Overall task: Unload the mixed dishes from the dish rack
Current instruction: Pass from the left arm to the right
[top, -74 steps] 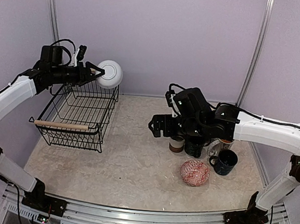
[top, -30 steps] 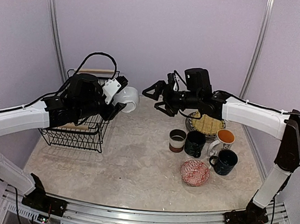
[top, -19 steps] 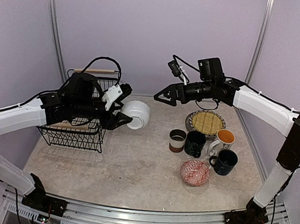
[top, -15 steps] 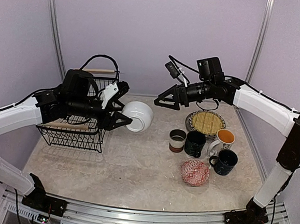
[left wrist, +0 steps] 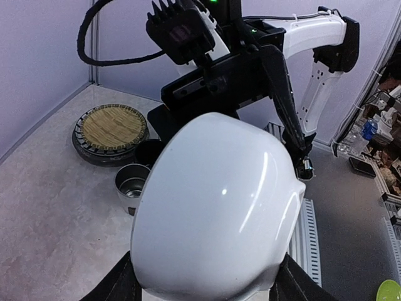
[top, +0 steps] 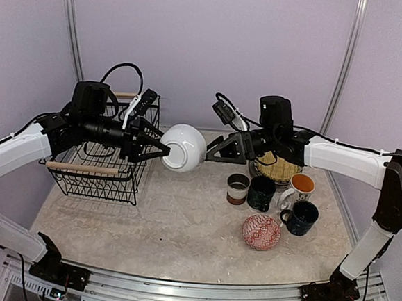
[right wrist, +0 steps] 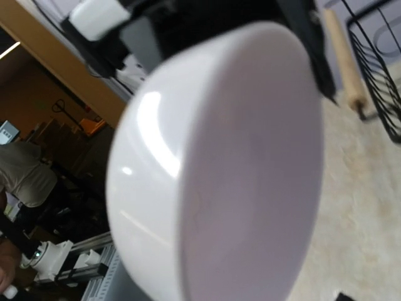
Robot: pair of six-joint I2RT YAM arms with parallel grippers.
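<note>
Top external: left arm (top: pixel 20 147) extended, left gripper (top: pixel 161 146) clamps white bowl (top: pixel 182 147) mid-air; right arm (top: pixel 339 160) reaches in, right gripper (top: pixel 211 151) spread wide beside it.

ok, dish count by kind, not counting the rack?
Bowls: 2 (white bowl, red bowl)
Mugs: 3 (black mug, orange-lined mug, blue mug)
Cups: 1 (brown cup)
Plates: 2 (woven plate, striped plate)
Total: 8
</note>
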